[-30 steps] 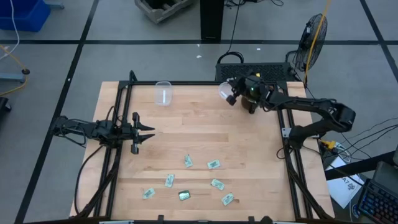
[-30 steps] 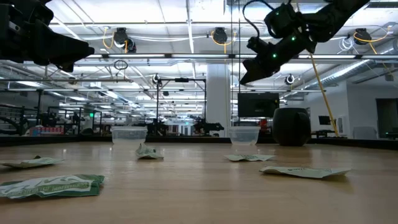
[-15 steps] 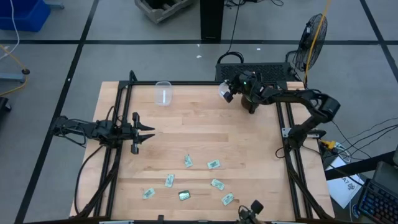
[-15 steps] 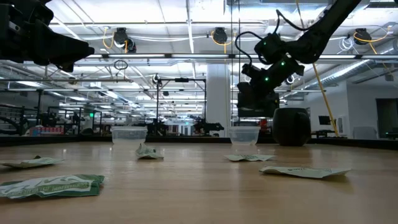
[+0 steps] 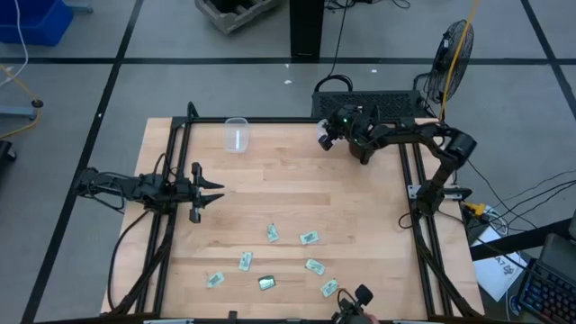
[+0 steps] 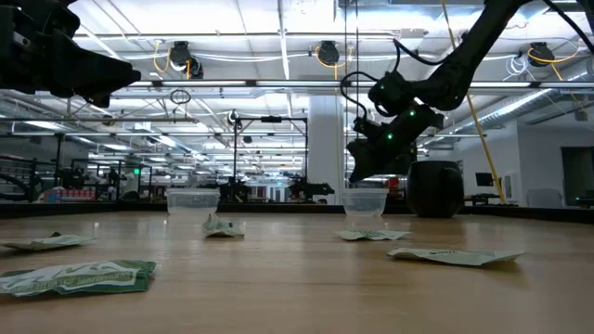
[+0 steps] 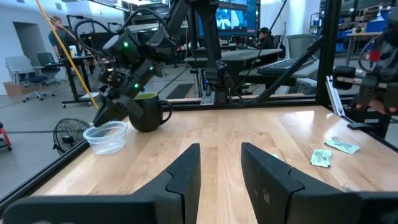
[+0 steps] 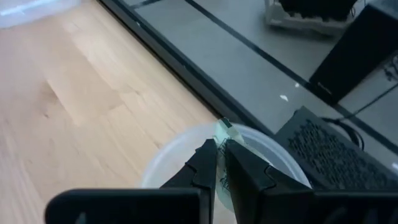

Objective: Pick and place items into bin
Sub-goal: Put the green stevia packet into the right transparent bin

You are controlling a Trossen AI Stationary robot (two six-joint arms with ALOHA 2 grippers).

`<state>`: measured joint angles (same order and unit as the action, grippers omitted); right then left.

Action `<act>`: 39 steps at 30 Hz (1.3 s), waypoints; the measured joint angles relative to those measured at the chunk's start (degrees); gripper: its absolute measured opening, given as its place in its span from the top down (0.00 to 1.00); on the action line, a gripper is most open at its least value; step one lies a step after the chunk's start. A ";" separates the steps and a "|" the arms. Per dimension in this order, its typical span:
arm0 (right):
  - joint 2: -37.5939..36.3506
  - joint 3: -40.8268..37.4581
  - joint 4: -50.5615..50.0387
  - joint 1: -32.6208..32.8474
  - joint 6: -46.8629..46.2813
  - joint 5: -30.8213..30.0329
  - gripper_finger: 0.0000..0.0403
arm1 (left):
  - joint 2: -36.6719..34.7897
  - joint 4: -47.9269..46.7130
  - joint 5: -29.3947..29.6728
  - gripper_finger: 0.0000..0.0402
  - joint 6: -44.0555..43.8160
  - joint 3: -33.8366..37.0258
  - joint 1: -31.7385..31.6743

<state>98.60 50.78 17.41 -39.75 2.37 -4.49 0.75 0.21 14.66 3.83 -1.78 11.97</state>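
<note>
My right gripper (image 5: 329,135) hangs over a clear plastic cup (image 5: 323,137) at the back right of the table, just above its rim in the low view (image 6: 362,173). In the right wrist view the fingers (image 8: 208,163) are shut on a small green-and-white packet (image 8: 224,128) held over the cup's mouth (image 8: 278,163). Several packets lie near the table's front, among them one (image 5: 272,233), one (image 5: 309,238) and a darker green one (image 5: 267,283). My left gripper (image 5: 212,192) is open and empty at the left side.
A second clear cup (image 5: 236,134) stands at the back left. A dark mug (image 6: 436,188) stands just right of the right gripper's cup. A dark object (image 5: 354,299) sits at the table's front edge. Black rails (image 5: 171,171) run along both sides.
My right gripper has swung left and lowered over the clear cup, and the arm has folded in. A dark object has appeared at the front edge. The left arm has not moved.
</note>
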 joint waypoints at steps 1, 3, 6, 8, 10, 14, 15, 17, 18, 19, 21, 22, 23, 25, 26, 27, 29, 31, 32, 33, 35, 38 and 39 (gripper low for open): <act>0.28 0.00 -0.23 0.00 -0.31 -0.08 0.94 | -0.02 0.00 0.00 0.70 0.01 0.00 0.00; 0.75 0.00 -0.27 0.00 -0.42 0.05 0.94 | -0.02 0.01 0.00 0.70 0.01 0.01 0.01; 1.10 0.02 -0.29 0.00 -0.47 0.07 0.94 | -0.01 0.00 0.00 0.70 -0.01 0.01 0.01; 1.47 0.00 -0.59 0.00 -0.48 0.09 0.94 | 0.00 0.01 0.00 0.70 -0.01 0.01 0.02; 1.52 0.00 -0.88 0.00 -0.48 0.09 0.94 | 0.00 0.00 0.00 0.70 0.01 0.00 0.00; 1.43 0.00 -1.28 0.00 -0.52 0.24 0.94 | 0.00 0.00 0.00 0.70 0.01 0.00 0.02; 1.45 0.00 -1.46 0.01 -0.52 0.24 0.94 | -0.01 0.01 0.00 0.70 0.00 0.00 0.01; 1.45 0.00 -1.60 0.02 -0.64 0.27 0.93 | -0.02 0.00 0.00 0.70 0.00 0.02 0.01; 1.45 0.00 -1.62 0.02 -0.83 0.28 0.91 | -0.02 0.00 0.00 0.70 -0.01 0.02 0.00; 1.45 0.00 -1.71 0.02 -1.02 0.28 0.89 | -0.02 0.00 0.00 0.70 0.01 0.00 0.02; 1.45 0.00 -1.78 0.02 -1.47 0.28 0.85 | 0.00 0.00 0.00 0.70 0.01 0.00 0.00; 1.45 0.00 -1.78 0.02 -1.52 0.28 0.83 | -0.02 0.00 0.00 0.70 -0.01 0.00 0.02; 1.45 0.00 -1.77 0.02 -1.55 0.26 0.81 | -0.01 0.00 0.00 0.70 0.00 0.00 0.02; 1.45 0.00 -1.76 0.02 -1.52 0.24 0.77 | -0.02 0.00 0.00 0.70 0.00 0.01 0.01; 1.45 0.00 -1.71 0.02 -1.47 0.24 0.76 | -0.02 0.00 0.00 0.70 -0.01 0.00 0.01; 1.45 0.00 -1.55 0.02 -1.21 0.24 0.75 | -0.01 0.00 0.00 0.70 0.00 0.00 0.01; 1.43 0.00 -1.29 0.14 -0.50 0.25 0.73 | -0.01 0.00 0.00 0.70 -0.01 0.00 0.00; 1.43 0.00 -0.90 0.62 -0.24 0.26 0.72 | -0.02 0.00 0.00 0.70 -0.01 0.00 0.00; 1.39 0.00 -0.88 0.99 0.08 0.26 0.72 | -0.01 0.01 0.00 0.70 0.01 0.01 0.01; 1.27 0.00 -0.96 1.40 0.64 0.28 0.72 | -0.01 0.00 0.00 0.70 -0.01 0.01 0.02; 0.79 -0.04 -1.04 2.46 2.18 0.28 0.72 | 0.00 0.02 0.00 0.70 0.01 0.00 0.02; -0.56 -0.04 -1.12 4.44 3.78 0.17 0.73 | -0.02 0.00 0.00 0.70 -0.01 0.00 0.01; -1.16 -0.04 -1.12 5.18 4.32 0.17 0.73 | -0.01 0.00 0.00 0.70 0.00 0.01 0.01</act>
<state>97.43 50.74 16.30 -34.56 6.68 -4.32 0.74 0.21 14.66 3.82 -1.77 11.98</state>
